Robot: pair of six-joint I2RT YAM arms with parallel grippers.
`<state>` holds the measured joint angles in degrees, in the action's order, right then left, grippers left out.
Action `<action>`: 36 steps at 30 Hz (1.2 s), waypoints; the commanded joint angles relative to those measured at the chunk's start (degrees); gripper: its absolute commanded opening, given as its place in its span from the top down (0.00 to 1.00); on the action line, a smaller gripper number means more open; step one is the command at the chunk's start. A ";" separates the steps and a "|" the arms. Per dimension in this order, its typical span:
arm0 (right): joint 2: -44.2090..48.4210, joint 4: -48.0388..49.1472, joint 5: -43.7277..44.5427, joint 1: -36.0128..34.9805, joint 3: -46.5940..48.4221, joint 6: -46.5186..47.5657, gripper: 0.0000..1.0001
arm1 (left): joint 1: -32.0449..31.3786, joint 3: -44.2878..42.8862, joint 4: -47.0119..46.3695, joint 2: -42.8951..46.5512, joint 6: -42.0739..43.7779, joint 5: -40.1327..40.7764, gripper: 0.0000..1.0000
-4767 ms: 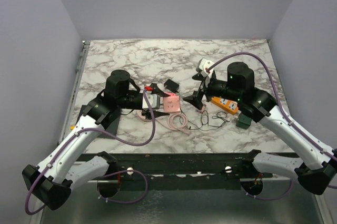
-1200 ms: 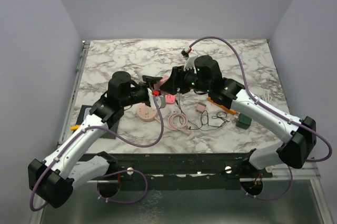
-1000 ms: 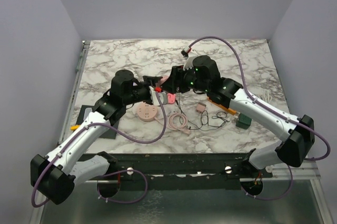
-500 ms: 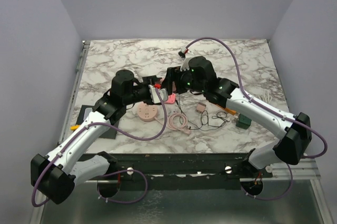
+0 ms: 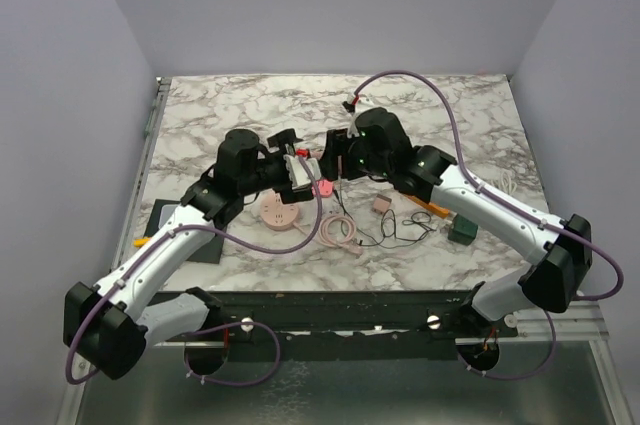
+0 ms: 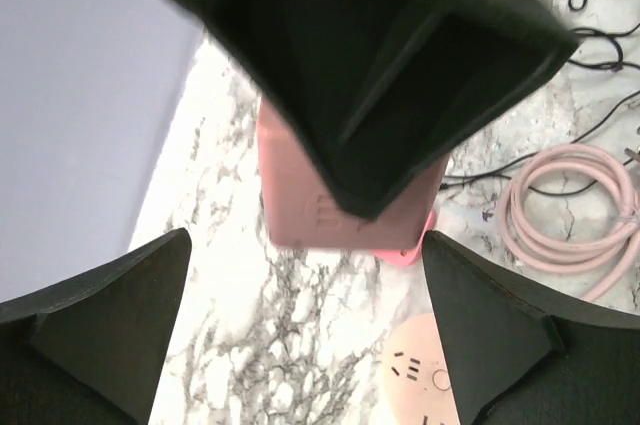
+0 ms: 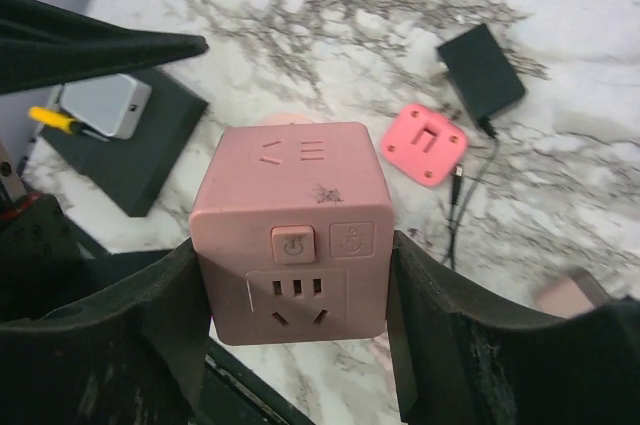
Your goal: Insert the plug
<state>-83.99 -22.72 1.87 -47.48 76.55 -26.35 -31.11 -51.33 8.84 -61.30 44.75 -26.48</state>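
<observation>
A pink cube socket [image 7: 292, 245] with a power button and a three-pin outlet on its near face is clamped between the pads of my right gripper [image 7: 295, 275], held above the table. In the top view the right gripper [image 5: 327, 162] meets my left gripper [image 5: 298, 167] at table centre. In the left wrist view the cube [image 6: 340, 195] hangs under a right finger, just ahead of my left gripper [image 6: 305, 245]. The left fingers [image 6: 100, 335] are wide apart and empty. A coiled pink cable [image 5: 340, 232] lies on the marble; its plug end is not clear.
A round pink socket [image 5: 280, 213] lies below the left gripper. A red-pink square plate [image 7: 425, 143] and a black adapter [image 7: 482, 65] lie on the marble. An orange power strip [image 5: 432, 205], a green block [image 5: 461, 232], thin black wires [image 5: 395, 230] and a dark pad [image 5: 178, 230] are nearby.
My right gripper has taken the pink cube from the left gripper. The left gripper has opened, sunk a little and moved towards the back of the table.
</observation>
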 commanded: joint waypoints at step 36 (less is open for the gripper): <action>-5.42 -4.03 3.20 -4.96 -12.34 -12.91 0.99 | 18.53 -11.48 23.94 -32.46 3.09 0.48 0.50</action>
<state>-88.09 -29.36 6.17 -51.07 64.88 -36.16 -13.56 -64.01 34.15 -93.73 44.07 -23.24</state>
